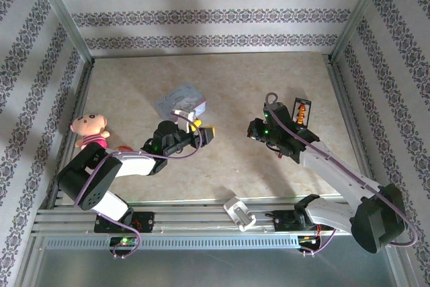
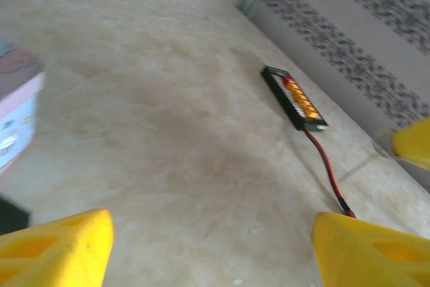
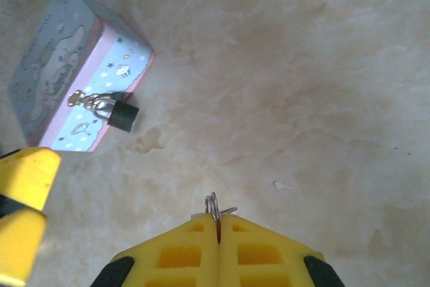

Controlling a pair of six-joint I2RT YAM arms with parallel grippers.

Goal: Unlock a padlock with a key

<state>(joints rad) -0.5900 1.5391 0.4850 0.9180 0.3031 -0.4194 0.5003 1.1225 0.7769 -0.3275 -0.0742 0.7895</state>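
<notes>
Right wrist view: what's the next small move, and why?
Probably ease the right gripper leftward toward the padlock. Its fingers are shut on a key ring, and bare table lies between it and the padlock, which hangs from the clasp on the tin box. The left gripper stands open, holding nothing, so it may need to steady the padlock too.

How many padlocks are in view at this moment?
1. The padlock hangs from the clasp on the pink side of the tin box, left of centre on the table. The arms cover part of the table, so another could be hidden.
</notes>
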